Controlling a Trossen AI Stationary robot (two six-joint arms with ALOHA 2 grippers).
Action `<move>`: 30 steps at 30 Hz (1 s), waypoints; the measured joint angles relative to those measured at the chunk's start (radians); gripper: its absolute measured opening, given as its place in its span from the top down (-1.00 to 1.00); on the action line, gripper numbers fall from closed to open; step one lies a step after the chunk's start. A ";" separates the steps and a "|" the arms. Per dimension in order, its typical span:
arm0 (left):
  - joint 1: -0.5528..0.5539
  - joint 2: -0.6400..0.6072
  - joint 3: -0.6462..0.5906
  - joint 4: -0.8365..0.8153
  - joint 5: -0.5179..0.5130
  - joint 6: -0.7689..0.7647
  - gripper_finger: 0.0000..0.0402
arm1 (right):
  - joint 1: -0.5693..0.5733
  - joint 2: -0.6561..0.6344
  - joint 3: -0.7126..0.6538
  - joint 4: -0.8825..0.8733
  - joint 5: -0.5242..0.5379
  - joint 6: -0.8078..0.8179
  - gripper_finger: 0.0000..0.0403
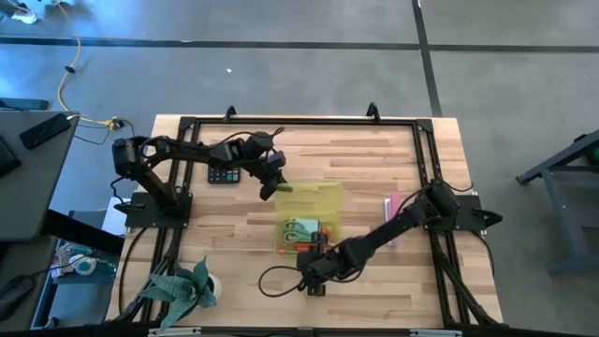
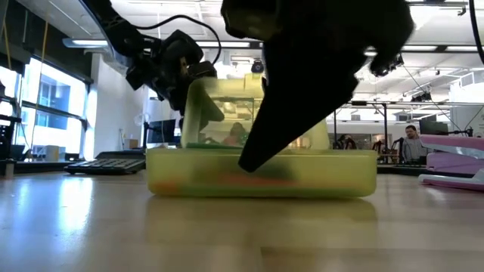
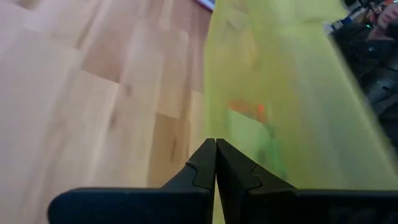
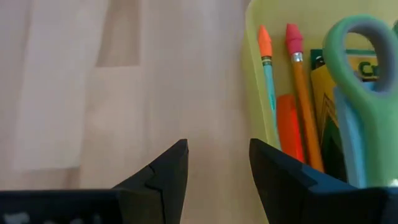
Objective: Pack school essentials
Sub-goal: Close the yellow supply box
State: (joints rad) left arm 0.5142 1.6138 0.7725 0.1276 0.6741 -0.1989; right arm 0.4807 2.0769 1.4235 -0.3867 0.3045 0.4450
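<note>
The right hand is near the front edge of the table, just beside the near end of the yellow case. Its fingers are spread and hold nothing. Inside the case lie the scissors, the crayon box, two pencils and an orange pen.

Farther back, the left hand is pressed together at the raised lid, towards the table's back-left corner. I cannot tell if it pinches the lid.

I think the lid could drop onto the right hand, or the case could slide on the smooth wood. A calculator lies behind, and something pink near the right edge. Beyond the table is a bright workshop.
</note>
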 joint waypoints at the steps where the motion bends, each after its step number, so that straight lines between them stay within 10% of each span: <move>1: -0.008 0.000 0.001 0.000 0.001 0.000 1.00 | -0.004 0.000 0.000 -0.001 0.008 0.000 0.19; 30: -0.248 -0.005 0.003 -0.150 -0.123 0.000 1.00 | -0.051 0.001 0.000 -0.006 0.070 0.083 0.19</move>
State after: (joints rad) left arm 0.2666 1.6093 0.7753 -0.0227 0.5506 -0.1986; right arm 0.4297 2.0777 1.4235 -0.3927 0.3744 0.5278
